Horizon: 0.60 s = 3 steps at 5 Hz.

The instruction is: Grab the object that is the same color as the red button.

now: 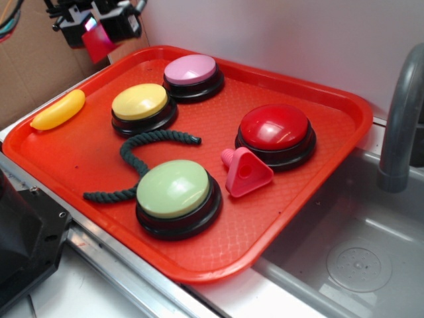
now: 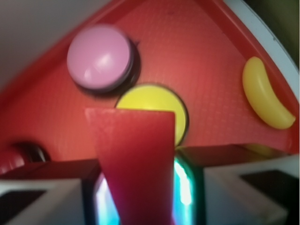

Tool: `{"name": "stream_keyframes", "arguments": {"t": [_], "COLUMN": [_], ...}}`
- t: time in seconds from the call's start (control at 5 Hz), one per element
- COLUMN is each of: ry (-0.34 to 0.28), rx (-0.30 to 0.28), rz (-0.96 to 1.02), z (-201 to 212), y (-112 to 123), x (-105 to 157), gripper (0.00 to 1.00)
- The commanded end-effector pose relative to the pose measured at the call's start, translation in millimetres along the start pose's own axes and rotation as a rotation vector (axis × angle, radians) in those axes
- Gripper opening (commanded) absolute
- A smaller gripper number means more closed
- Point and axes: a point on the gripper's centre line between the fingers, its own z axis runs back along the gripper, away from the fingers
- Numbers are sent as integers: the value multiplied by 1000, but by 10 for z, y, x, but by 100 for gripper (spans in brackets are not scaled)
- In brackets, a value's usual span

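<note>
My gripper (image 1: 99, 30) hangs high above the far left corner of the red tray (image 1: 73, 156). It is shut on the small red wedge block (image 1: 98, 41), which sticks out below the jaws. In the wrist view the block (image 2: 136, 159) fills the middle between the two fingers (image 2: 47, 192), over the yellow button (image 2: 152, 101). The red dome button (image 1: 275, 127) on its black base sits on the tray's right side, far from the gripper; only its edge shows in the wrist view (image 2: 11, 159).
On the tray are a pink button (image 1: 191, 69), yellow button (image 1: 140, 102), green button (image 1: 173, 189), pink triangular piece with a hole (image 1: 246, 172), dark green rope (image 1: 142, 156) and yellow banana (image 1: 58, 110). A sink (image 1: 358, 258) and faucet (image 1: 401, 112) are at right.
</note>
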Motion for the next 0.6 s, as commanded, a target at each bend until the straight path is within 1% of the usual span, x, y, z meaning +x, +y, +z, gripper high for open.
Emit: {"name": "stream_keyframes", "arguments": {"t": [0.0,0.2,0.4], "ry": [-4,-41,-13], "rx": [66,102,126], "rz": [-236,-257,-293], "z": [120,71,96], "y": [35,12,11], "x": [-197,-238,-201], "gripper": [0,0,0]}}
